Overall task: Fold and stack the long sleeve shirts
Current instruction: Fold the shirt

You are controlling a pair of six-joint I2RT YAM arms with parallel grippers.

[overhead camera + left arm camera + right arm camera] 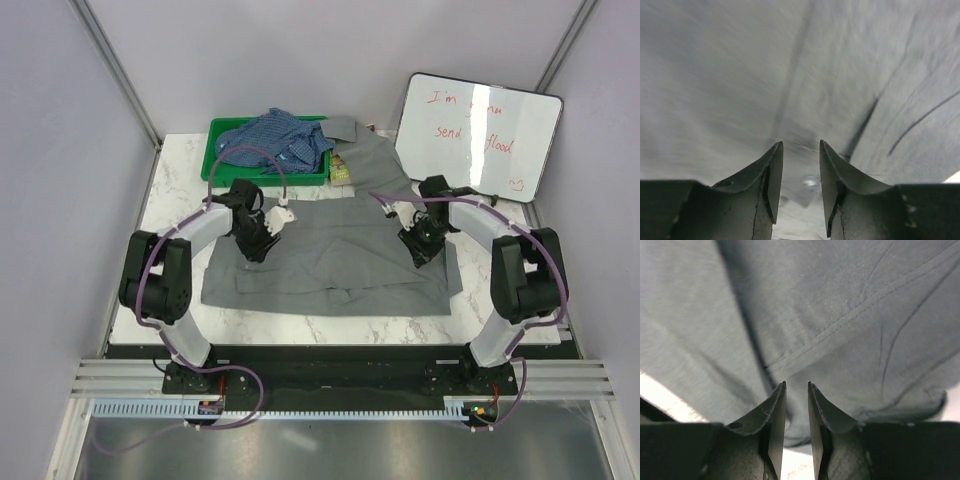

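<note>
The grey long sleeve shirt (340,255) lies spread flat across the middle of the marble table, with one part (372,165) running back toward the tray. The blue checked shirt (280,135) sits crumpled in the green tray (262,181) at the back left. My left gripper (256,246) hovers low over the grey shirt's left part, jaws apart, and in the left wrist view the left gripper (801,145) has only flat grey cloth (740,75) beneath it. My right gripper (418,250) stands over the shirt's right part. In the right wrist view the right gripper (796,385) shows a narrow gap above the cloth (840,315).
A whiteboard (480,135) with red writing leans at the back right. A small yellowish item (342,170) lies beside the tray. Grey walls enclose the table on the left, the right and behind.
</note>
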